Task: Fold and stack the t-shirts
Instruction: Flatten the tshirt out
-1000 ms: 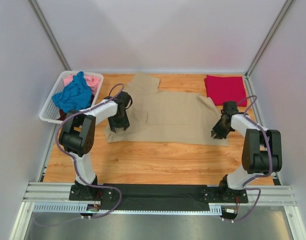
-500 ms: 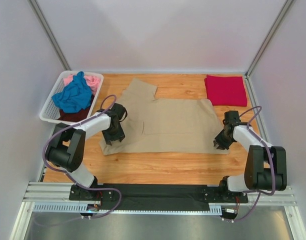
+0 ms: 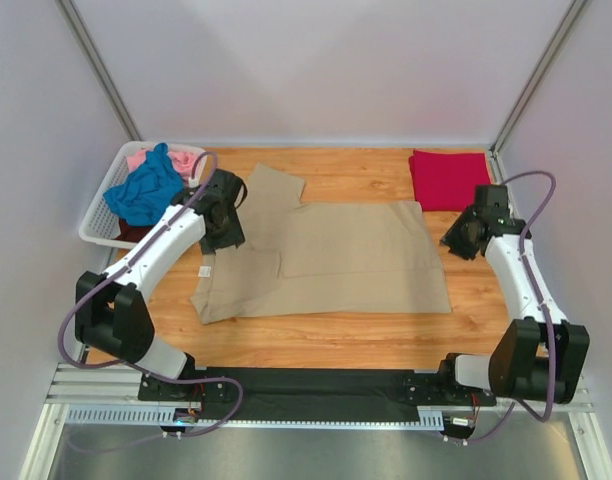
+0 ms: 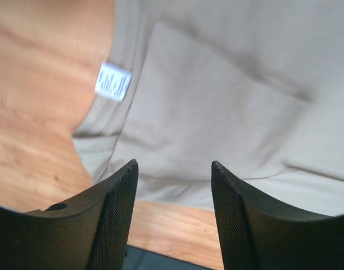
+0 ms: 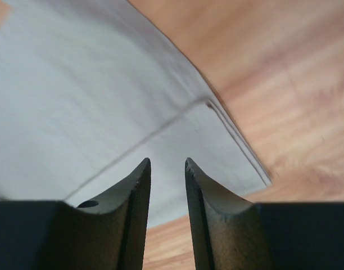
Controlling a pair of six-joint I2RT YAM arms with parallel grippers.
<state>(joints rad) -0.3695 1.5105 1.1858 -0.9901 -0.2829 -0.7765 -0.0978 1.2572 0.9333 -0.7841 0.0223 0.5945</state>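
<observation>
The tan t-shirt (image 3: 336,255) lies spread flat across the middle of the table, one sleeve (image 3: 276,185) pointing to the far side. Its white label (image 4: 113,81) shows at the left edge. My left gripper (image 3: 224,232) hovers over the shirt's left end; the left wrist view shows this gripper (image 4: 175,169) open and empty above the tan cloth (image 4: 228,112). My right gripper (image 3: 464,238) hangs just off the shirt's right edge, near the folded crimson t-shirt (image 3: 449,180). In the right wrist view its jaws (image 5: 167,163) stand slightly apart with nothing between them, above the shirt's corner (image 5: 76,101).
A white lattice basket (image 3: 98,228) stands at the far left, holding a blue t-shirt (image 3: 144,190), a pink one (image 3: 186,160) and a dark one (image 3: 131,232). Grey walls close in the table on three sides. The black rail (image 3: 316,385) runs along the near edge.
Both arms dragged the tan shirt toward the near edge, then rose and drew back toward the far side. The right gripper let go of the shirt's edge, and the shirt now lies flatter.
</observation>
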